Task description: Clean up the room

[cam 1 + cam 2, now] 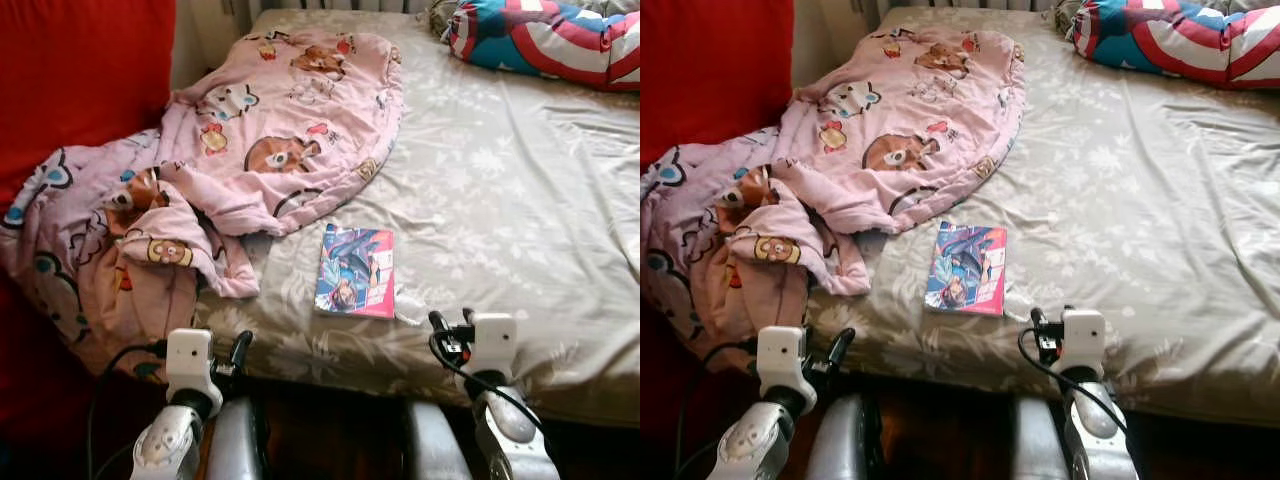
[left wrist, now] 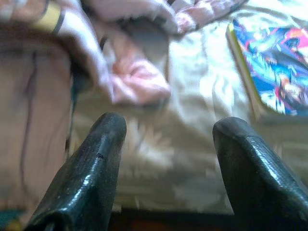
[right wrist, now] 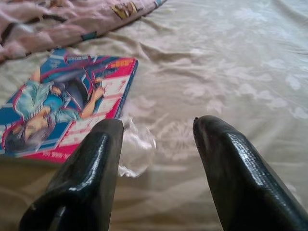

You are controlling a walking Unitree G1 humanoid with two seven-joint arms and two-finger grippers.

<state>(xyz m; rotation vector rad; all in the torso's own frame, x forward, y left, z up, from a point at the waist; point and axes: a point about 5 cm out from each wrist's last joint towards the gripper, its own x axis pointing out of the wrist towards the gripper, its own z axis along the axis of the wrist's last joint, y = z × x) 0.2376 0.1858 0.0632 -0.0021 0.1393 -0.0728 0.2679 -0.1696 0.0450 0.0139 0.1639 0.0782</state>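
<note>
A colourful comic book (image 1: 355, 271) lies flat near the front edge of the bed (image 1: 500, 190). A small clear plastic scrap (image 3: 137, 149) rests on the sheet just beside the book's corner. A crumpled pink cartoon blanket (image 1: 230, 160) spreads over the bed's left side and hangs off the edge. My right gripper (image 3: 156, 144) is open, low at the bed's front edge, right of the book and close to the scrap. My left gripper (image 2: 168, 139) is open too, at the front edge below the blanket's hanging fold, with the book (image 2: 274, 72) off to its side.
A striped red, white and blue pillow (image 1: 545, 40) lies at the bed's far right. A red sofa or cushion (image 1: 80, 70) stands at the left, against the blanket. The grey floral sheet (image 1: 500, 190) is bare on the right half.
</note>
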